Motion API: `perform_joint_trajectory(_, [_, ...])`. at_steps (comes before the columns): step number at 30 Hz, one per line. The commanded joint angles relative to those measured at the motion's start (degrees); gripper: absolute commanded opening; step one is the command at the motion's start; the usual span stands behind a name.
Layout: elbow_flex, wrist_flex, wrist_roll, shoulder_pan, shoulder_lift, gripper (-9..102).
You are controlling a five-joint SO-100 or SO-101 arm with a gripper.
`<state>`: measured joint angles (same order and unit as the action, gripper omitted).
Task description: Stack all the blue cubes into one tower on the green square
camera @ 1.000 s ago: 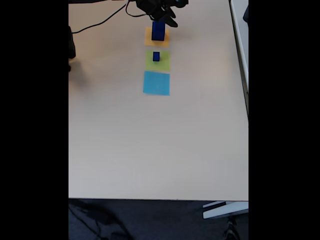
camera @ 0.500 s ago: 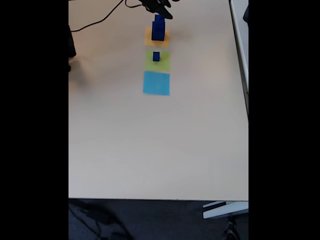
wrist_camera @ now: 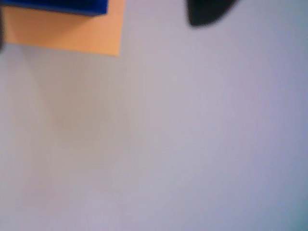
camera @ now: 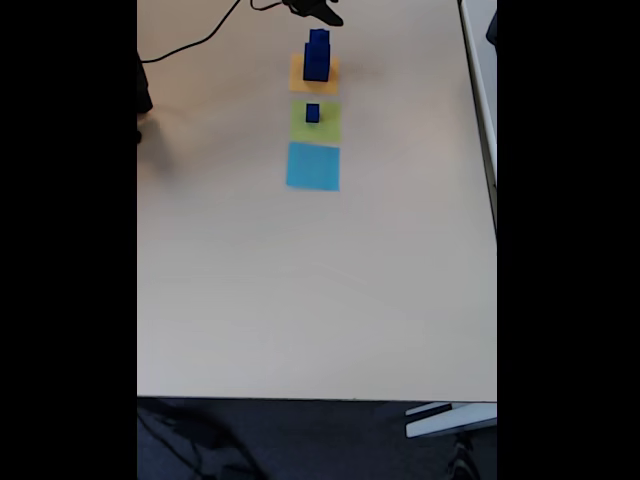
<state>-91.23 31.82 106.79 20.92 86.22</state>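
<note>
- Fixed view: two blue cubes (camera: 316, 58) stand stacked on the far orange square (camera: 313, 76); the small cube (camera: 313, 113) sits on the green square (camera: 316, 120).
- The gripper (camera: 318, 12) hovers beyond the stack; its jaws stand part open.
- Best to clear the small cube first, then seat the largest centred on green.

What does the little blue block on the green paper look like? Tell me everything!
The little blue block is a dark navy cube, solid-looking, with flat faces and straight edges; its material is too small to tell. It sits upright and alone near the middle of the green square, resting flat on the paper. Nothing else touches it. In the fixed view, a taller stack of blue cubes stands apart on the orange square just beyond it, and the light-blue square lies on its near side.
</note>
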Motion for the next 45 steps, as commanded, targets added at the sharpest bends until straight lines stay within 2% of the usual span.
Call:
perform_joint_trajectory(1, [-1.0,-2.4,1.1,0.5,0.3,19])
perform_joint_trajectory(28, [-6.0,-2.9,-2.8,-0.5,3.9,16])
perform_joint_trajectory(45, [-3.2,3.0,-4.6,-0.7,6.1,16])
